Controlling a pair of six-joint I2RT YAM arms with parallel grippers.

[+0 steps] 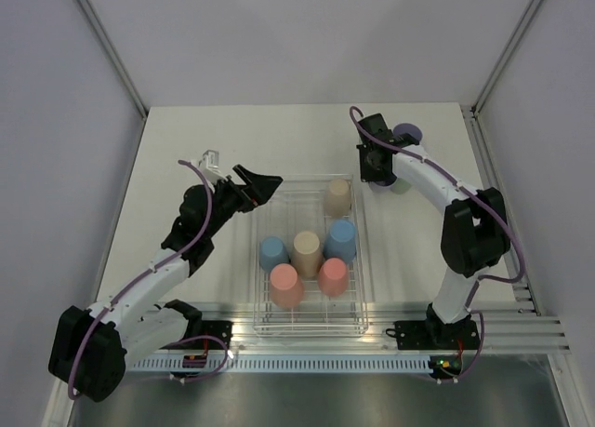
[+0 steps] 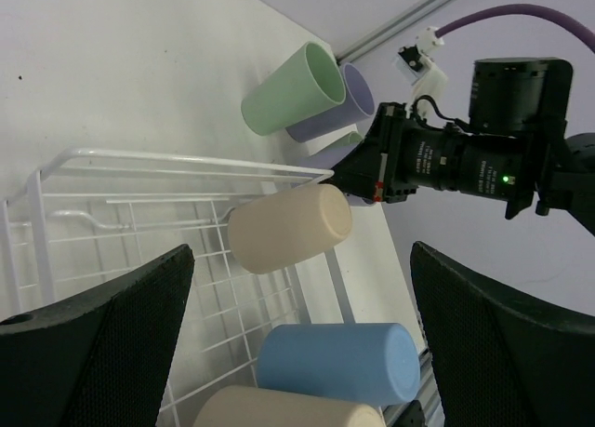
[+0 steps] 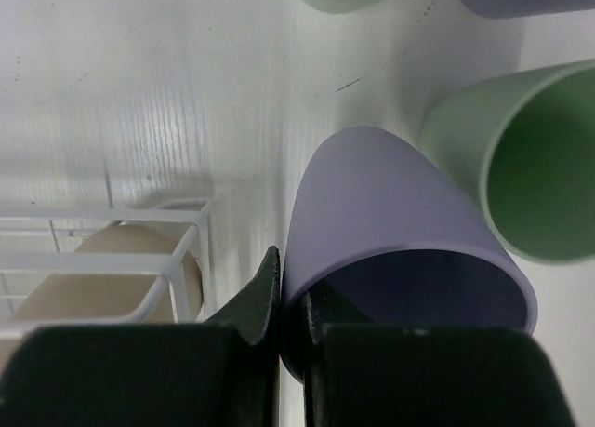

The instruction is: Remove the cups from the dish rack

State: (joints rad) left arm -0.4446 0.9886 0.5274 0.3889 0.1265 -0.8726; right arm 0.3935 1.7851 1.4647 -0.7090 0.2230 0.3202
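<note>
The right hand is clamped tight on the rim wall of a matte purple plastic tumbler. It sits down near the white worktop, beside a pale green tumbler and just off the far right corner of the clear wire-grid dish rack. The left hand gapes fully open and empty at the rack's far left corner. Six cups sit bottom-up inside, the beige one farthest back. They look light, stiff and hardly slippery. I'd pinch across the narrower upturned base, gently, since a tapered wall could squirt free.
</note>
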